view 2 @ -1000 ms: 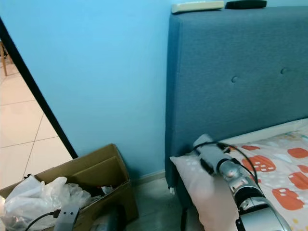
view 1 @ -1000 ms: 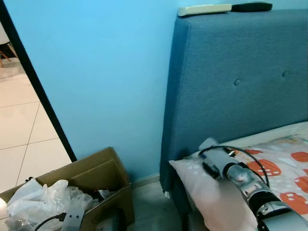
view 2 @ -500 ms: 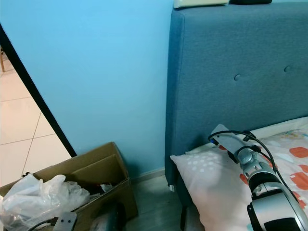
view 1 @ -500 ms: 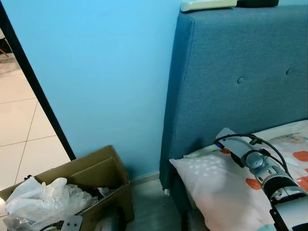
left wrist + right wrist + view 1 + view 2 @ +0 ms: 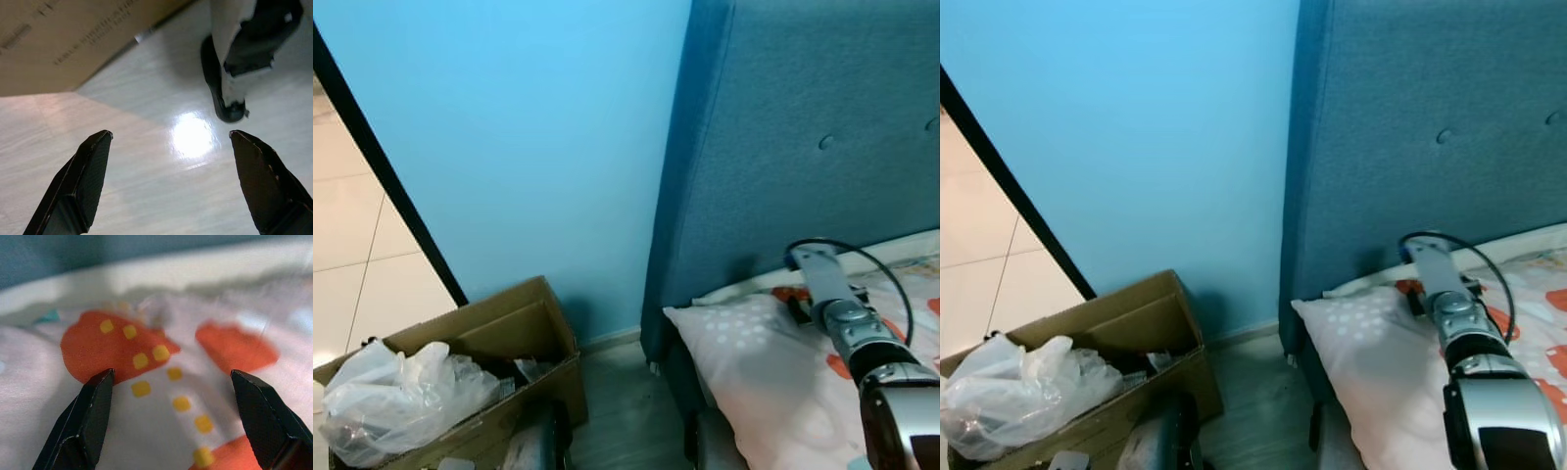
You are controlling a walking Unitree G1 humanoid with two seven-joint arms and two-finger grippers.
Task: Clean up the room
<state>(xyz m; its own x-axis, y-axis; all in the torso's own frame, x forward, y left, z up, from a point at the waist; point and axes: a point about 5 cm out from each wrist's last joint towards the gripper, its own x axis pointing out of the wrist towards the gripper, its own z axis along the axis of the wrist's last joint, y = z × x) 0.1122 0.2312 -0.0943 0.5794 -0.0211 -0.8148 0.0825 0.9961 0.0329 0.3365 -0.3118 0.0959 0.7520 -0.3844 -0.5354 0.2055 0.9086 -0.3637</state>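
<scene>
A pale pink pillow point(image 5: 754, 377) with white dots lies at the head of the bed, its corner hanging over the bed's edge. My right arm point(image 5: 847, 328) reaches over the pillow toward the blue headboard point(image 5: 803, 127). The right gripper point(image 5: 172, 373) is open with nothing between its fingers, just above the white sheet point(image 5: 161, 426) with orange patches. The left gripper point(image 5: 170, 133) hangs open over the pale floor point(image 5: 146, 196), beside the cardboard box point(image 5: 58, 39).
An open cardboard box point(image 5: 524, 328) full of clear plastic bags point(image 5: 401, 397) stands on the floor against the blue wall point(image 5: 519, 127). A black door frame point(image 5: 386, 176) runs down on the left, with tiled floor point(image 5: 352, 264) beyond. A black and white foot point(image 5: 230, 93) stands near the left gripper.
The camera has tipped down and shifted, so the headboard's top is out of frame. My right arm has swung rightward from the pillow's near corner to over the patterned sheet.
</scene>
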